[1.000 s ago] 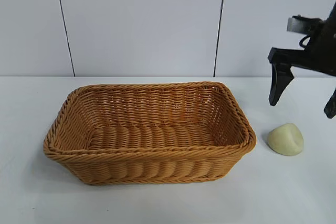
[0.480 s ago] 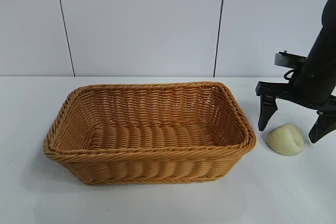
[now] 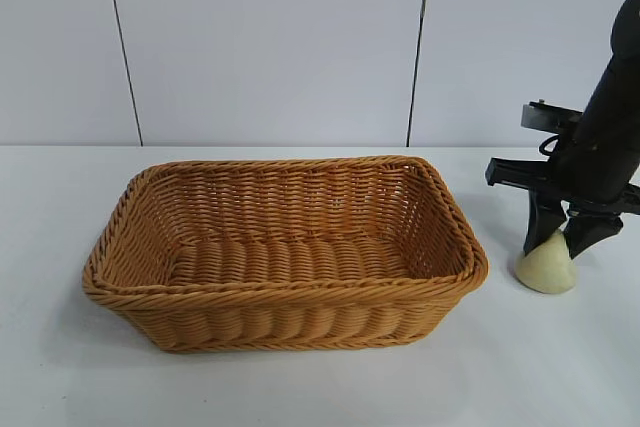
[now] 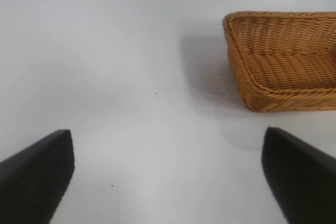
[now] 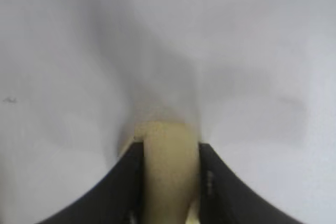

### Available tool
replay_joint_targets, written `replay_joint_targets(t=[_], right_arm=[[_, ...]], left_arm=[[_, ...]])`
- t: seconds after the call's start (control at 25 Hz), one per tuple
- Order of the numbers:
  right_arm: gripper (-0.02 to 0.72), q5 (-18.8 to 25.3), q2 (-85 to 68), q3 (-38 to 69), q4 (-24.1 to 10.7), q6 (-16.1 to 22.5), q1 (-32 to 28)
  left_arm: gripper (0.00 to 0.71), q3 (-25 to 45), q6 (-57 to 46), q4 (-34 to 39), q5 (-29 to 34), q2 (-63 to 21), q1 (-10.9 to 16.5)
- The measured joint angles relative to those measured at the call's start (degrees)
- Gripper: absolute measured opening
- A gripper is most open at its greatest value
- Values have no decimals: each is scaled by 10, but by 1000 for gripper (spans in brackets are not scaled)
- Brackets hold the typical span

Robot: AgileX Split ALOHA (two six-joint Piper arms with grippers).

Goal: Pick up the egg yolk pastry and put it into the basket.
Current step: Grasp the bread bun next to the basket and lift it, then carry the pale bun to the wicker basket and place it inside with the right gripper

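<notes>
Exterior view: one pale cream, smooth egg yolk pastry [image 3: 546,269] sits on the table [image 3: 300,387], clamped between the right gripper [image 3: 562,239] fingers; one wicker basket [image 3: 283,250] stands beside. Left gripper [image 4: 168,177] spread apart.

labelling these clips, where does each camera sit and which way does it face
Exterior view: off the rig, level across the table toward a panelled wall, on the basket; shows the right hand shut on the pastry, which rests on the table.
Left wrist view: on the left arm, looking across the table at the basket's corner; shows the left hand open.
Right wrist view: on the right arm, looking straight down; shows its fingers squeezing the pastry.
Shared: exterior and left wrist show the basket; exterior and right wrist the pastry.
</notes>
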Motion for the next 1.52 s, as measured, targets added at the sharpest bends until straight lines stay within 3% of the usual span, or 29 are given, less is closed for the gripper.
replay_joint_targets(t=[0.2, 0.76, 1.08, 1.32, 1.52], right_arm=[[103, 32, -4, -9, 1, -11, 0], [97, 228, -85, -238, 7, -13, 22], [97, 233, -85, -270, 10, 10, 139], [97, 207, -85, -270, 13, 35, 251], [97, 188, -66, -270, 16, 51, 309]], left_arm=[[696, 0, 0, 0, 0, 0, 0], [696, 0, 0, 0, 0, 0, 0], [696, 0, 0, 0, 0, 0, 0], [696, 0, 0, 0, 0, 0, 0], [696, 0, 0, 0, 0, 0, 0]])
